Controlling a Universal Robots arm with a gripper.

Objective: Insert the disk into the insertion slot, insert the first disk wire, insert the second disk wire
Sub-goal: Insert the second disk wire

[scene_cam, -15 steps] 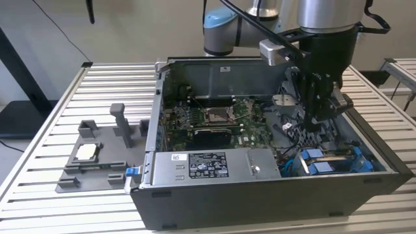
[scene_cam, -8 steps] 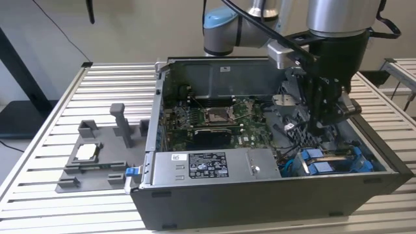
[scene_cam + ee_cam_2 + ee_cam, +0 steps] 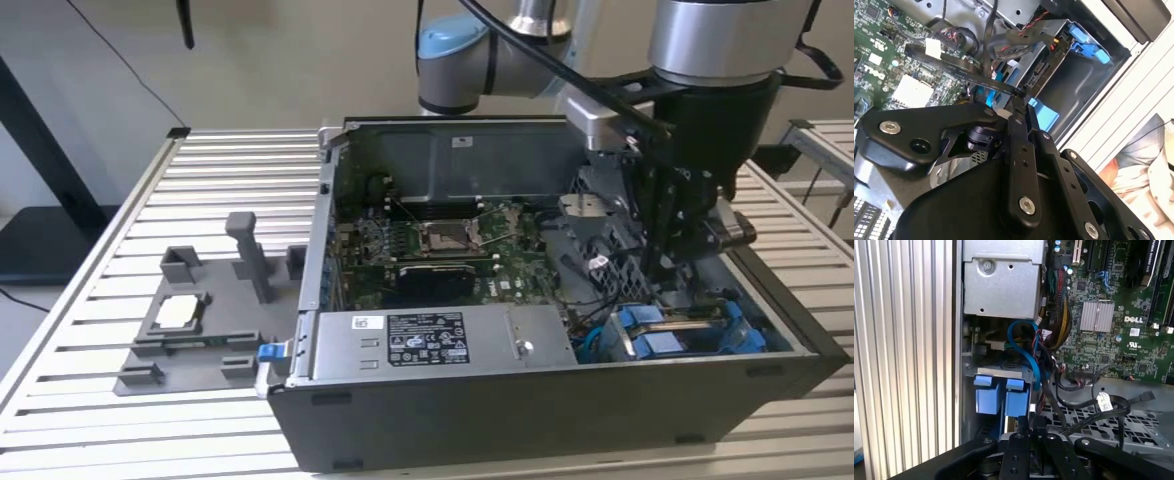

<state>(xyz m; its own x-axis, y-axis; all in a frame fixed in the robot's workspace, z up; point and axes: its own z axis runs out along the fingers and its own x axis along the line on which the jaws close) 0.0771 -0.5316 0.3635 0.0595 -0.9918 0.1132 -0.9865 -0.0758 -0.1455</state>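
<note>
The disk [image 3: 654,335] is sitting low in the corner of the computer case [image 3: 534,420] nearest the exterior view's right, w/ mostly its blue frame showing. It's looking seated in the slot [image 3: 1051,62], the grey metal bay. In the first wrist view two blue tabs [image 3: 1004,399] are sticking out side by side from under the bay's lip, & a blue cable [image 3: 1026,352] is looping just above them.

The gripper [image 3: 1021,97] is hanging inside the case right over that corner. Its jaws are drawn narrow & look to be pinching the end of a flat black wire [image 3: 954,67]. That wire is trailing off over the green circuit board [image 3: 1144,355], w/ a white tag [image 3: 1104,402] on it.

In the exterior view the arm [image 3: 707,40] is coming down from above into the case. A silver power box [image 3: 427,340] is lying along the case's near wall, beside the blue frame.

The case is standing on a slatted metal table [image 3: 200,170]. Well apart from it, toward the exterior view's left, a grey holder [image 3: 200,345] is lying flat w/ a small chip [image 3: 180,312] resting on it.
</note>
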